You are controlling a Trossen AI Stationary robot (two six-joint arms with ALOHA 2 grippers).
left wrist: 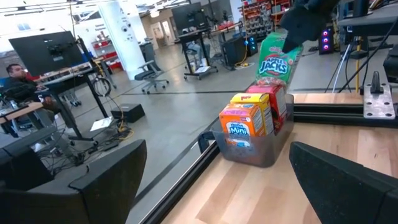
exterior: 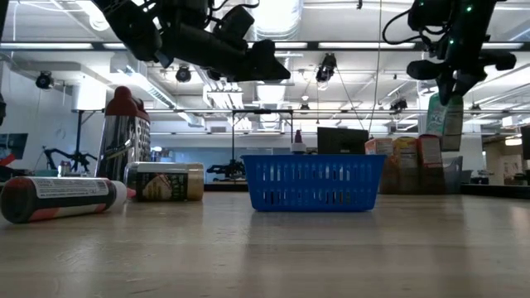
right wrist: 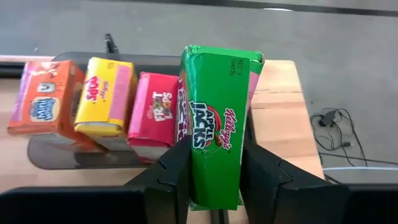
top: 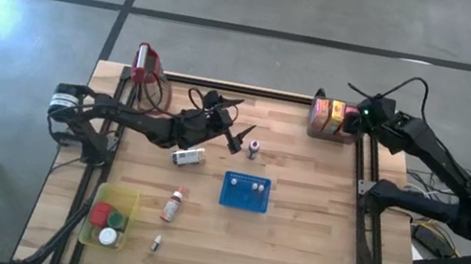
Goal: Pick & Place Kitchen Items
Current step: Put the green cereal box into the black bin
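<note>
High view: the right gripper is seen at the table's far right corner, over a grey tub of small cereal cartons, while the left gripper is held above the table's middle, near a blue perforated plastic tray.

Low view: a green cereal box is seen lifted clear of the tub's other cartons, hanging from the right gripper.

Left wrist view: the left fingers are spread wide with nothing between them; an orange carton and a yellow one are shown standing in the tub.

Right wrist view: the green box is clamped upright between the right fingers, beside a pink carton.

The pick appears done; a lowering into the grey tub, beside the other cartons, is called for next, with the box kept upright.
</note>
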